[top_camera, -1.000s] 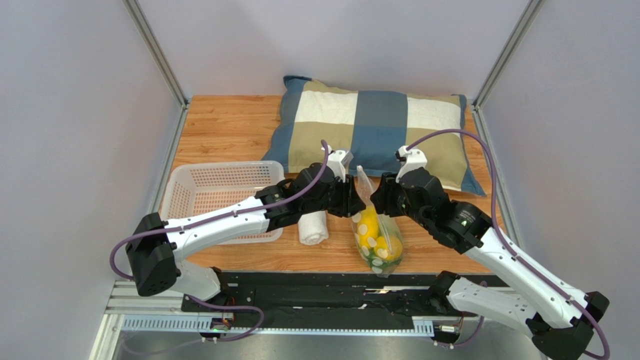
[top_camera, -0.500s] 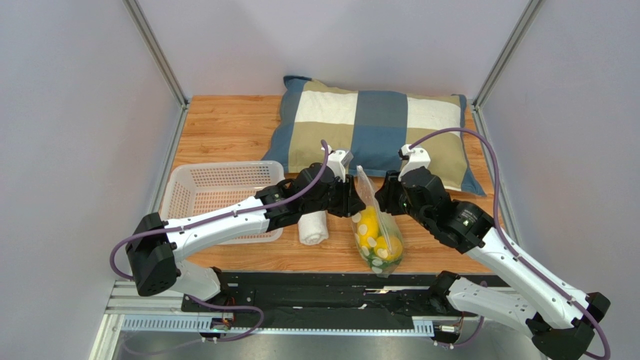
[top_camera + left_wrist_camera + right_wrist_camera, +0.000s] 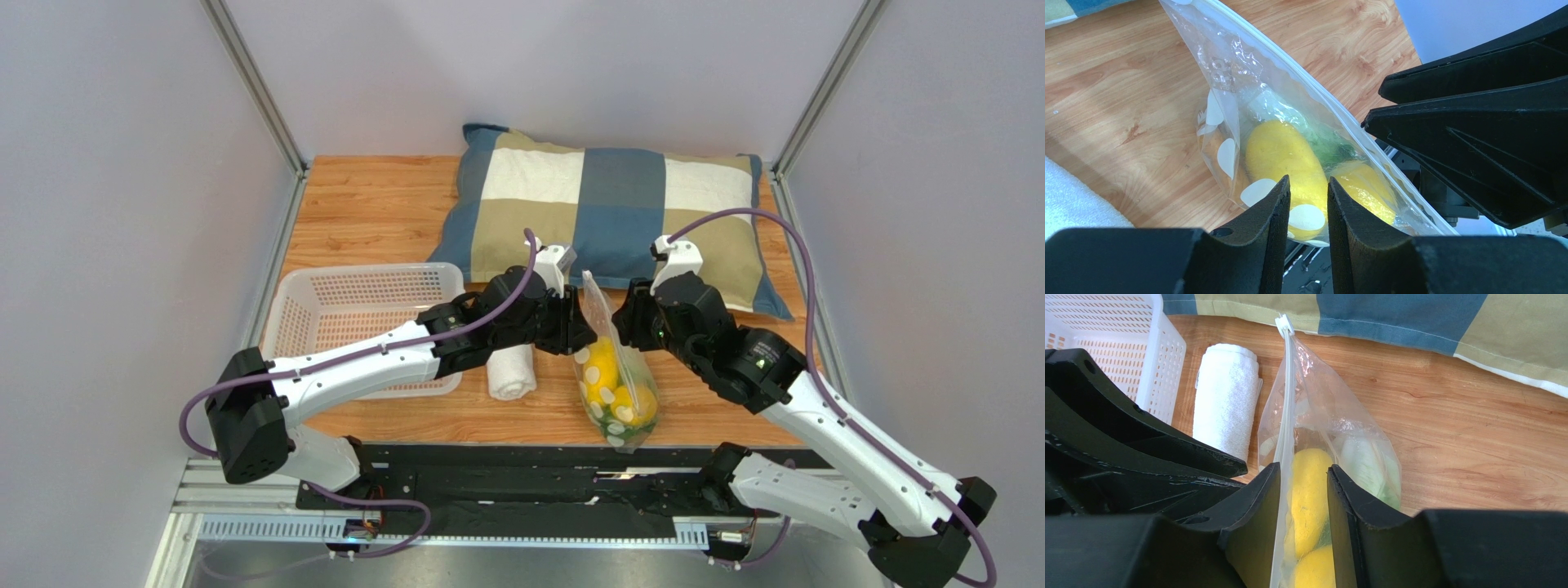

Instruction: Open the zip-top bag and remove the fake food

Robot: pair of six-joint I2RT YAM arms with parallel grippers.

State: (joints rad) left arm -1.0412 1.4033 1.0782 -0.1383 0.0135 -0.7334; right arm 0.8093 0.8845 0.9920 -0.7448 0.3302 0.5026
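Note:
The zip-top bag point(image 3: 617, 374) stands upright near the table's front edge, between my two grippers. Its white zip strip point(image 3: 1285, 386) looks closed. Inside are the fake food pieces: yellow lemons point(image 3: 601, 365) and a green-white leafy vegetable point(image 3: 1364, 462). My left gripper point(image 3: 577, 328) meets the bag from the left. Its jaws point(image 3: 1308, 187) stand narrowly apart by the bag's edge, with a lemon point(image 3: 1278, 153) just beyond. My right gripper point(image 3: 623, 325) comes from the right. Its jaws point(image 3: 1303, 474) are partly open in front of the bag's upper part, the zip strip against one finger.
A rolled white towel point(image 3: 512, 371) lies just left of the bag, under my left arm. Further left sits a white mesh basket point(image 3: 368, 272). A checked pillow point(image 3: 613, 208) fills the back of the table. The front table edge and arm rail lie right below the bag.
The right gripper's jaws have narrowed in front of the bag, and that gripper shifted slightly. The bag and the left gripper have stayed where they were.

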